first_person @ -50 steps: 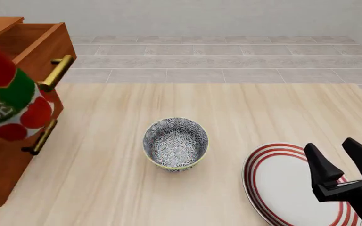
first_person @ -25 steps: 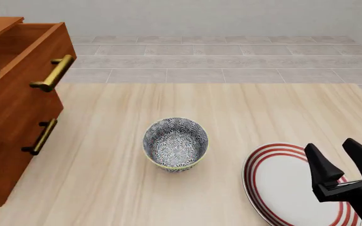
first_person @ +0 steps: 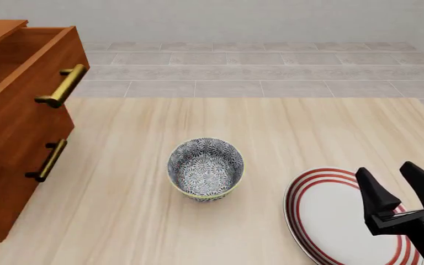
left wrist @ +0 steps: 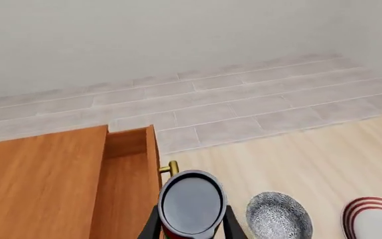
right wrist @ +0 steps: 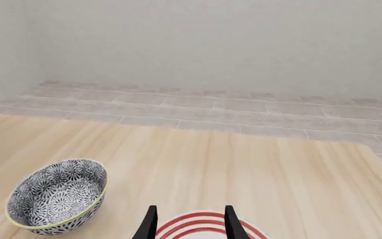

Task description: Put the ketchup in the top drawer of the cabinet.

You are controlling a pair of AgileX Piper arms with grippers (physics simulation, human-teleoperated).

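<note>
The small red cylindrical can of ketchup point(left wrist: 192, 205) with its dark silver-rimmed top sits clamped between the two black fingers of the left gripper point(left wrist: 191, 230), held high over the table; in the front view only a red sliver of it shows at the left edge. From the left wrist view it seems to hang over the front panel of the pulled-out upper reddish-brown wooden drawer point(first_person: 31, 77), near the horizontal brass bar handle point(first_person: 63, 85), not clearly over the drawer's open cavity. That is the main risk: if the jaws part here, the can may strike the panel's rim or the handle and tumble onto the pale wooden table point(first_person: 234, 232), perhaps rolling toward the grey patterned bowl point(first_person: 205, 168). Dropping it from this height could also make it bounce or tip over inside the drawer. A lateral move made too low could knock the can against the reddish-brown wooden cabinet point(first_person: 6, 182) and twist it in the grip. The right gripper point(first_person: 395, 190) hovers with its jaws spread and empty above the red-striped white plate point(first_person: 322, 215), well apart from the cabinet, so it poses little hazard.
</note>
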